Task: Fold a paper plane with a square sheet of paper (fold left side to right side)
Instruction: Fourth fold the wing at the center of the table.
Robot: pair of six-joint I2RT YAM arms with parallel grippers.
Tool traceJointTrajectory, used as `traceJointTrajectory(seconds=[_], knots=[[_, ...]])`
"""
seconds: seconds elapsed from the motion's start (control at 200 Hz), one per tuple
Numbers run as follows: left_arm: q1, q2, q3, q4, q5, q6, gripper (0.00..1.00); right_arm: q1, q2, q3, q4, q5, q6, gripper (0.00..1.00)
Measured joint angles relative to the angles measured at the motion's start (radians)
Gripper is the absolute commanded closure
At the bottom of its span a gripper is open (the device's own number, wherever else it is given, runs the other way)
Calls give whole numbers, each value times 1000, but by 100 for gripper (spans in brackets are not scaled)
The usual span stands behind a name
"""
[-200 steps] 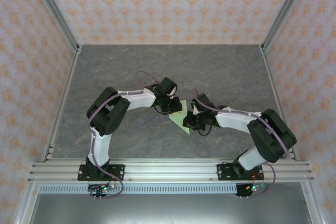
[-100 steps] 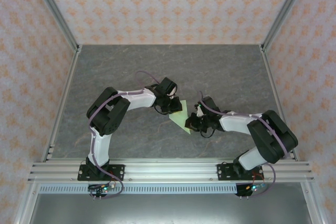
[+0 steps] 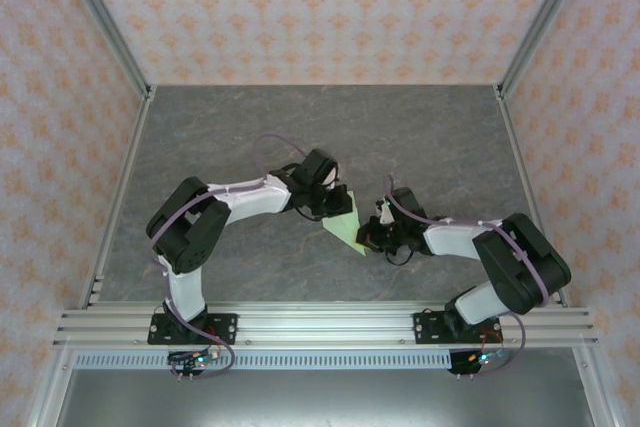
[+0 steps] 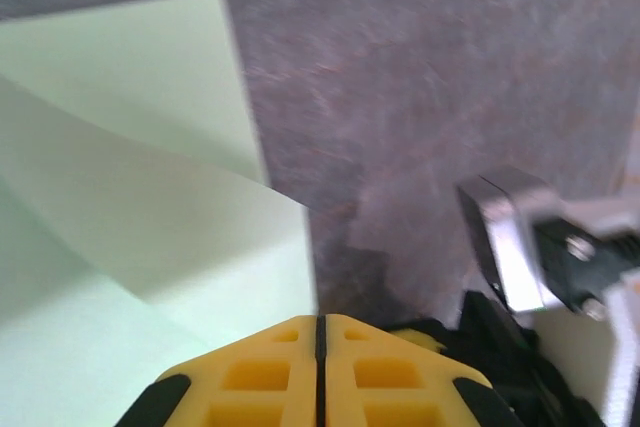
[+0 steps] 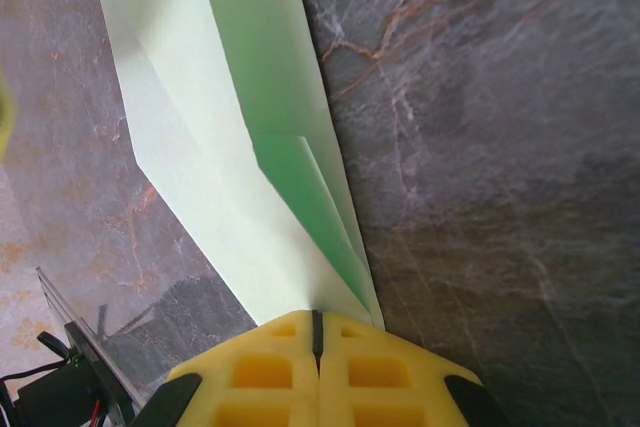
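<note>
Paper (image 3: pixel 343 227) creased to a narrow wedge, plane unfinished; right gripper (image 3: pixel 366 239) pinches its tip; left gripper (image 3: pixel 330 209) pressed together.

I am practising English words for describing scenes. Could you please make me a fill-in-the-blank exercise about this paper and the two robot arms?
1. The folded paper is pale ____.
2. The table under it is ____ with marble-like veins.
3. The left fingers and the right fingers are ____ in colour.
4. Both pairs of fingers are ____, with no gap between them.

Missing words: green; grey; yellow; shut.
</note>
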Motion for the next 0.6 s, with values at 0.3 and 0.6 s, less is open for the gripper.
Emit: traceJointTrajectory(seconds=[0.3,0.6], knots=[[-49,0,-35,49,25,-1,99,-2,1,0,0,-3,0,100],[-48,33,-76,98,26,-2,100,-4,5,1,0,-7,-1,100]])
